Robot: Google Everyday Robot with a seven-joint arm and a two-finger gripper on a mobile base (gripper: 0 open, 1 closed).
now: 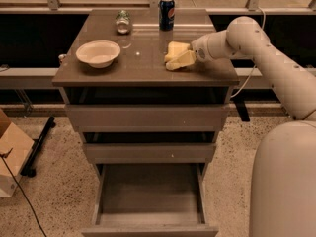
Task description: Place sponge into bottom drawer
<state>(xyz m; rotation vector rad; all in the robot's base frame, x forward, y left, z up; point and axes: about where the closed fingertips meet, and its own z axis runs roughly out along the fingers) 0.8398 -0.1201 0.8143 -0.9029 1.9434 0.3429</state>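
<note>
The sponge (177,47) is a pale-yellow block lying on the cabinet top, right of middle and just in front of the cola can. My gripper (177,57) reaches in from the right, low over the cabinet top, and is right against the sponge; its yellowish tip blends with the sponge. The bottom drawer (148,197) is pulled out and open, and its plain inside shows nothing in it. The two drawers above it are pushed in.
A white bowl (98,53) sits at the left of the cabinet top. A green soda can on its side and a blue cola can (166,14) are at the back. A cardboard box (11,154) lies on the floor at left. My white arm (266,58) and base (284,181) fill the right side.
</note>
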